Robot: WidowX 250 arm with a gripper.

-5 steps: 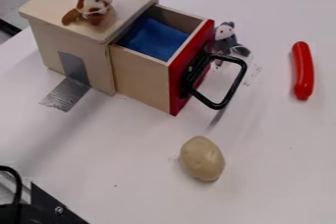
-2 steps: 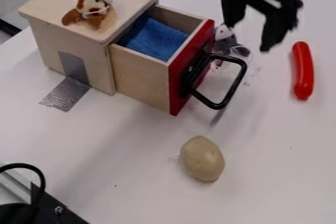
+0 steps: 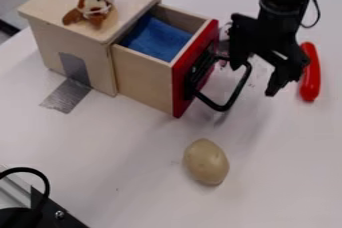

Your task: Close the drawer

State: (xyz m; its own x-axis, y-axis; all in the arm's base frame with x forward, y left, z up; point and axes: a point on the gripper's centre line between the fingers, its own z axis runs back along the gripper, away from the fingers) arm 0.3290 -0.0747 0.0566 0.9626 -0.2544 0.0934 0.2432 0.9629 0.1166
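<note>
The black gripper (image 3: 254,79) hangs at the upper right, its two fingers spread apart with nothing held between them. One finger is close beside the black handle (image 3: 234,94), partly overlapping it; contact cannot be told. The drawer (image 3: 143,74) stands pulled out of the wooden box (image 3: 87,67). It has a red front (image 3: 180,89) facing right, and a blue cloth (image 3: 157,39) lies inside.
On the box top sits a brown and white plush toy (image 3: 97,3). A grey toy (image 3: 224,33) is partly hidden behind the gripper. The red sausage (image 3: 310,79) lies at the right, and a potato (image 3: 206,162) lies below the drawer.
The gripper has come into view from the top edge and moved down to beside the drawer handle, covering most of the grey toy. The drawer has not moved.
</note>
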